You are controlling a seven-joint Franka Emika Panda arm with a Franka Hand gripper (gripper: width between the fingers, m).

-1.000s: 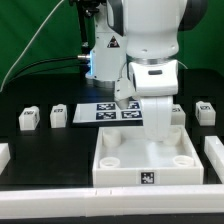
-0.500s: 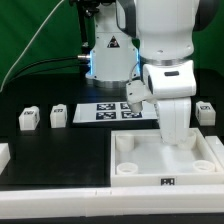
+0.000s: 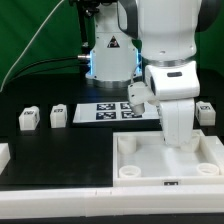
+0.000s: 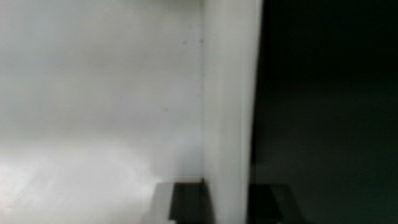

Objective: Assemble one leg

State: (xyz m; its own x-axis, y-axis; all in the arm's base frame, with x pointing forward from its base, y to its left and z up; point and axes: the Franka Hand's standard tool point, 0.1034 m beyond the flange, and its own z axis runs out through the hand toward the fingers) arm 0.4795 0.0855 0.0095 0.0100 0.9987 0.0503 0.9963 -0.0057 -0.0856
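Observation:
My gripper [image 3: 178, 146] reaches down onto the back wall of the large flat white tray-like piece [image 3: 150, 172] with corner sockets. In the wrist view the two dark fingers [image 4: 189, 204] stand on either side of that thin white wall [image 4: 231, 110], so my gripper [image 4: 231, 206] is shut on it. Two legs, small white posts with black-and-white tags, stand at the exterior view's left [image 3: 29, 119] [image 3: 58, 115]. Another leg [image 3: 206, 112] stands at the right behind my arm. No leg is in the gripper.
The marker board [image 3: 112, 110] lies on the black table behind the tray. The arm's white base [image 3: 110, 55] stands at the back. A white block [image 3: 3, 155] sits at the left edge. A white strip [image 3: 60, 200] runs along the front.
The tray and my gripper have moved together toward the exterior view's right and slightly nearer the camera. The legs have not moved.

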